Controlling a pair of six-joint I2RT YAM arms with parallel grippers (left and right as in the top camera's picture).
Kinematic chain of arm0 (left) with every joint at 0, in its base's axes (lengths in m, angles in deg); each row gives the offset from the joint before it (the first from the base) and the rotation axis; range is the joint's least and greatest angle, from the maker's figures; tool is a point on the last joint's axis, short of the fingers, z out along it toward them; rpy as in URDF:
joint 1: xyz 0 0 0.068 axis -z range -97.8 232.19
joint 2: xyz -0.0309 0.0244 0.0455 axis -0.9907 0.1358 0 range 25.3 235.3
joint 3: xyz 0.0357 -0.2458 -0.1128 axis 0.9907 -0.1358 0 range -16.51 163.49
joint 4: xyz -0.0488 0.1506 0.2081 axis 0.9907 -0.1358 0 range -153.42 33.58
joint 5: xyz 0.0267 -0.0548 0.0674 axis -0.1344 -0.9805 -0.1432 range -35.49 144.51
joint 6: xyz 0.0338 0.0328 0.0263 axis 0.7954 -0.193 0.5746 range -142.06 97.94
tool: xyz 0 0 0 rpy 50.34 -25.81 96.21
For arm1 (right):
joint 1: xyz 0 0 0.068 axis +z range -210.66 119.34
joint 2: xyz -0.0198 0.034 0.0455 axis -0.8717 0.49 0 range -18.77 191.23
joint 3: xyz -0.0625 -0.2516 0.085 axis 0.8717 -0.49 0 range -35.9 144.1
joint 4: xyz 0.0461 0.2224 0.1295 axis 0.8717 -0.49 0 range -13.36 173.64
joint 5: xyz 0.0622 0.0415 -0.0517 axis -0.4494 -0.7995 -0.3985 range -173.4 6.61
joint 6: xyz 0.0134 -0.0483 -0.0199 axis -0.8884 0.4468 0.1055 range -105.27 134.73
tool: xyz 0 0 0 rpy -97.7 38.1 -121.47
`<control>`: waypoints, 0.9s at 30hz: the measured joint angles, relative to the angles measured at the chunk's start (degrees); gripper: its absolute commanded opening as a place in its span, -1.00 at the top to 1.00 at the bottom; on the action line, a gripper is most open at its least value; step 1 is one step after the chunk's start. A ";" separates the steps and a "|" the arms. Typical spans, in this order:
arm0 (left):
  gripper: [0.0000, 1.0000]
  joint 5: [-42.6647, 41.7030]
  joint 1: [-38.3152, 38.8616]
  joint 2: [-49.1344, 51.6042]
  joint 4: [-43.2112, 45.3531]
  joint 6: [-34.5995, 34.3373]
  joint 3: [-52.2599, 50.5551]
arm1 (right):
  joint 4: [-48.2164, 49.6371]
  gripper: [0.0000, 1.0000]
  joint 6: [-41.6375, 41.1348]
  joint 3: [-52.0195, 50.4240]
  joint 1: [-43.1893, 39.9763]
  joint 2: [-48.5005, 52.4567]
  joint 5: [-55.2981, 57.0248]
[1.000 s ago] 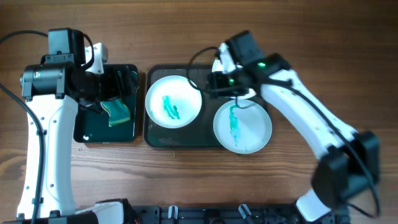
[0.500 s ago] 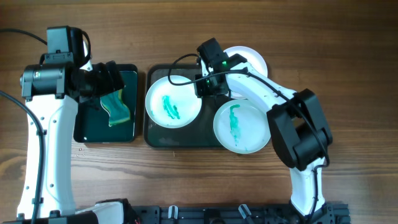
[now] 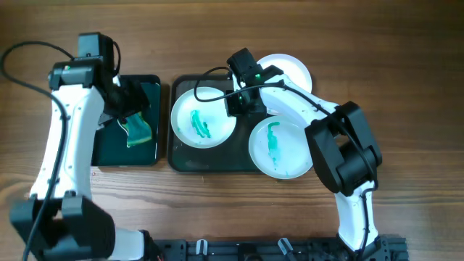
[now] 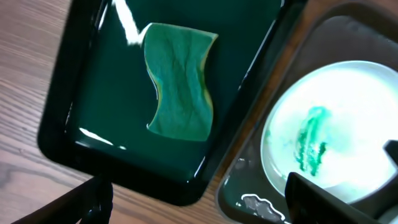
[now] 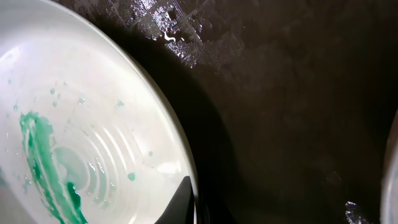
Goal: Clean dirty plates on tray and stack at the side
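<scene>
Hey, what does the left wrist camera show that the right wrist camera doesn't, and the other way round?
Only the left wrist: the green sponge lying in the small black tray, and the wooden table.
Only the right wrist: a close look at wet patches on the large dark tray, a dark fingertip at the plate's rim, and a sliver of a second plate at the right edge.
Both: the white plate smeared green, sitting in that tray.

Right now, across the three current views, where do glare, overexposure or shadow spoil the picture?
Left wrist: the left plate is blown out white, and glare streaks the sponge tray. Right wrist: that plate throws a dark shadow on the wet main tray, with glints near the top. Overhead: even light, sharp.
</scene>
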 measured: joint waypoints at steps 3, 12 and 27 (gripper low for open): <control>-0.60 0.02 0.00 5.42 1.88 1.81 -0.04 | 0.02 0.91 0.00 0.00 0.04 0.00 0.07; -0.14 -0.07 -6.23 19.80 7.96 7.32 -0.13 | 0.39 0.91 0.02 0.00 0.11 0.00 0.22; -0.25 -5.25 -5.33 22.32 8.09 14.32 -0.13 | 1.27 0.91 0.02 0.00 0.42 0.00 0.90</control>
